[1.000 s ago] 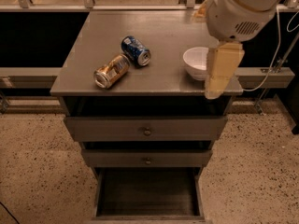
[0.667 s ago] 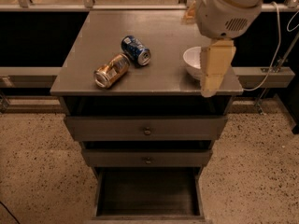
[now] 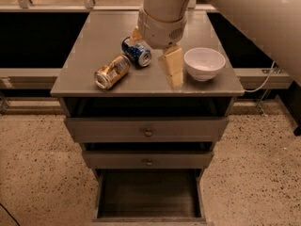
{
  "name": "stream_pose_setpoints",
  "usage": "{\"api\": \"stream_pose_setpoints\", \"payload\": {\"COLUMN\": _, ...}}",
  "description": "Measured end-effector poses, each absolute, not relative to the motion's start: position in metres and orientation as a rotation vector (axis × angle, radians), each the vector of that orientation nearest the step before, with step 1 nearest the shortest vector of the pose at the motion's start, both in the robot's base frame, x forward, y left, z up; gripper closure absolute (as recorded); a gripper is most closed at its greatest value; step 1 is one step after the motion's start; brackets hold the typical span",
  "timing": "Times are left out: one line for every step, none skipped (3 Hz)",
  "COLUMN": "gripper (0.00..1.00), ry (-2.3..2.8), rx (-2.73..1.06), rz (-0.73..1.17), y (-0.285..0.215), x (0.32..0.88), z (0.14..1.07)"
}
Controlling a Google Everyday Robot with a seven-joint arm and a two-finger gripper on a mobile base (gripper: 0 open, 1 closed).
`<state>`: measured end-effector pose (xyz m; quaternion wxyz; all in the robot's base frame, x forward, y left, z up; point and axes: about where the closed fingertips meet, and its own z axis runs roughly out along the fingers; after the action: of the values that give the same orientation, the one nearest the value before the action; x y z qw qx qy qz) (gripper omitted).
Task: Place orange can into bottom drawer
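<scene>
We are closing in on the orange can [image 3: 112, 71].
The gripper [image 3: 154, 55] is drifting nearer the can, its fingers [image 3: 171, 62] apart and gripping nothing.

Gripper [image 3: 171, 68] above the tabletop [image 3: 94, 46], between blue can [image 3: 137, 52] and bowl [image 3: 204, 63]; its arm [image 3: 244, 13] is cut off by the top and right edges. A fingertip hides part of the blue can's far end; the bottom drawer [image 3: 148, 194] front face is cropped by the lower edge
</scene>
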<state>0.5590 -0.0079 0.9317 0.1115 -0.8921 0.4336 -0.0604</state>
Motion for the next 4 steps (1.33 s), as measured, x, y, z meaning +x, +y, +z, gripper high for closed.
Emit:
{"api": "stream_pose_setpoints", "payload": {"gripper": 0.00, "ry": 1.066, "rx": -2.729, "rz": -0.150, "y": 0.030, "x": 0.580, "z": 0.904}}
{"api": "stream_pose_setpoints", "payload": {"gripper": 0.00, "ry": 0.902, "rx": -2.813, "rz": -0.119, "y": 0.074, "x": 0.609, "z": 0.880}}
{"api": "stream_pose_setpoints", "payload": {"gripper": 0.00, "ry": 0.821, "rx": -2.839, "rz": -0.096, "y": 0.102, "x": 0.622, "z": 0.870}}
{"api": "stream_pose_setpoints", "payload": {"gripper": 0.00, "ry": 0.790, "rx": -2.877, "rz": -0.089, "y": 0.119, "x": 0.640, "z": 0.856}}
